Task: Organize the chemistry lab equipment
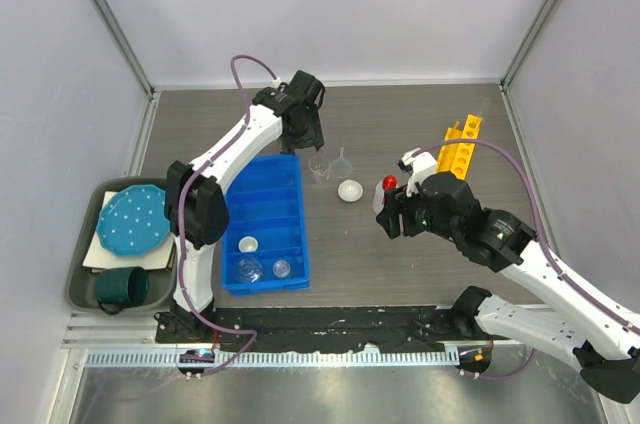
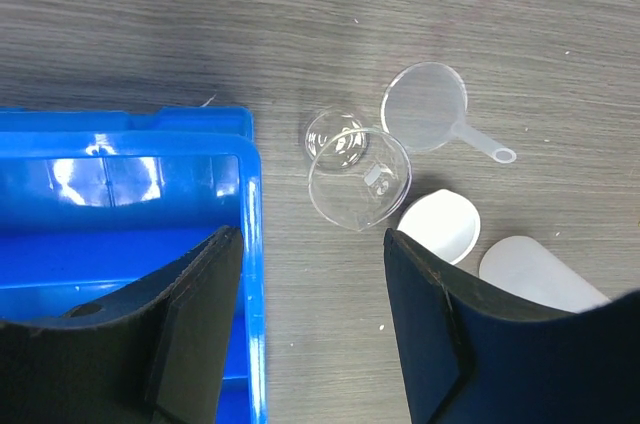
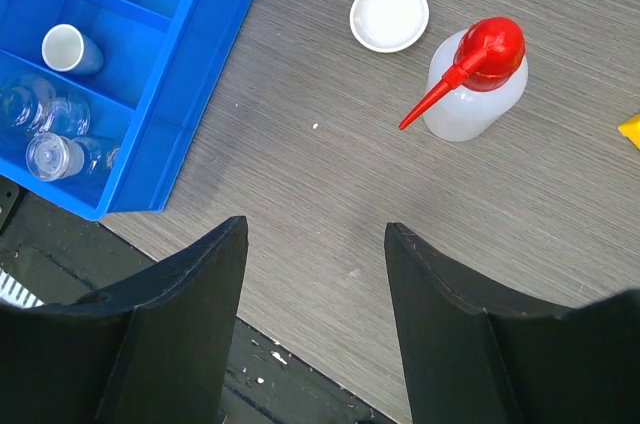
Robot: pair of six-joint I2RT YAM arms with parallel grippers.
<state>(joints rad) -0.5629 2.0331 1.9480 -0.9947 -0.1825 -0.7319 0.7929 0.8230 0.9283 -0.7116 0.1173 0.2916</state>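
Note:
A clear beaker (image 2: 358, 176) stands upright on the table beside a clear funnel (image 2: 425, 106) and a white round dish (image 2: 440, 226). My left gripper (image 2: 313, 244) hangs open above them at the blue bin's (image 2: 120, 194) far right corner, holding nothing. The red-capped squeeze bottle (image 3: 475, 94) stands right of the dish (image 3: 389, 14). My right gripper (image 3: 315, 229) is open and empty over bare table near the bottle. The yellow rack (image 1: 460, 144) lies at the back right. The bin's near compartments hold a small white cup (image 3: 68, 47) and clear vials (image 3: 45, 114).
A grey tray (image 1: 80, 279) at the left edge carries a teal dotted plate (image 1: 135, 219) and a dark teal mug (image 1: 123, 287). Enclosure walls surround the table on three sides. A black strip runs along the near edge.

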